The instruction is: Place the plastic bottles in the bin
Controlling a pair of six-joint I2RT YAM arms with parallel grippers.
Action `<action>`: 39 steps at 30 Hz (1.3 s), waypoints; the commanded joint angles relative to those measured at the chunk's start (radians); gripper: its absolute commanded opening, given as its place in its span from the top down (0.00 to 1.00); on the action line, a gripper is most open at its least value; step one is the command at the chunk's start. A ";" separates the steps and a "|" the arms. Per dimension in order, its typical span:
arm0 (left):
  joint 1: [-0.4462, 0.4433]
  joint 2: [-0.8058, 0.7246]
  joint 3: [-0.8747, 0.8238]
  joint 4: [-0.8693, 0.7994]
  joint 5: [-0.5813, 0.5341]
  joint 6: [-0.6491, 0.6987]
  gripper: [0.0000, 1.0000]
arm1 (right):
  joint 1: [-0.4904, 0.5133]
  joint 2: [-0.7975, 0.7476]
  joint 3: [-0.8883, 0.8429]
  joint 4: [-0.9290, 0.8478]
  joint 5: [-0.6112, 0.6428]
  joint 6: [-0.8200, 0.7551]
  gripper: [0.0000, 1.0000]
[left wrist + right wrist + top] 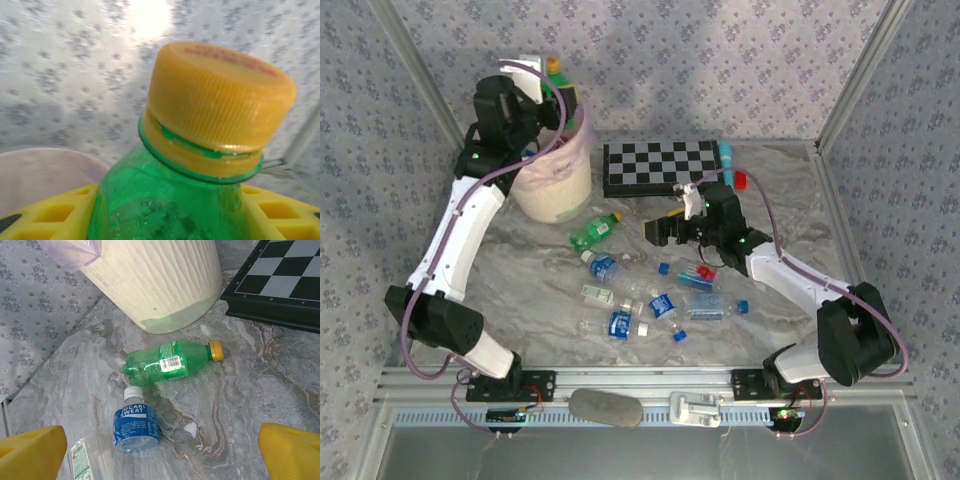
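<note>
Loose bottles [620, 322]: they lie flat on the worktop [520, 260], between the two arms. They have not been picked up yet.
Right fingers [658, 230]: wide apart and holding nothing. They hang over the middle of the worktop, I think so they can come down around a bottle.
Blue bottle [135, 426]: on its side, right under the right fingers. It looks like the easy one to grab next.
Lying green bottle [170, 360]: on its side near the foot of the bin, but not touching it.
Bin [555, 190]: stands up at the far left with a pink bag over its rim. Its open top faces up so bottles can drop in.
Left fingers [545, 88]: clamped on the held green bottle [175, 200], below its yellow cap. They hold it up high over the bin, I think to let it fall in. It is not inside yet.
Checkerboard [660, 165]: flat at the back, not part of the job.
</note>
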 commanded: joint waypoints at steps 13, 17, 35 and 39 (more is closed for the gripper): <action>0.148 0.052 -0.047 -0.111 -0.176 0.146 0.46 | 0.002 -0.039 -0.004 -0.054 0.046 -0.007 0.00; 0.171 0.110 -0.004 -0.173 -0.137 0.119 0.44 | 0.008 -0.049 -0.004 -0.066 0.066 -0.013 0.00; 0.169 0.080 0.021 -0.207 -0.082 0.027 0.08 | 0.012 -0.055 0.003 -0.076 0.113 -0.023 0.00; 0.145 -0.026 -0.042 -0.163 -0.015 -0.016 0.07 | 0.007 -0.059 -0.007 -0.069 0.146 -0.019 0.00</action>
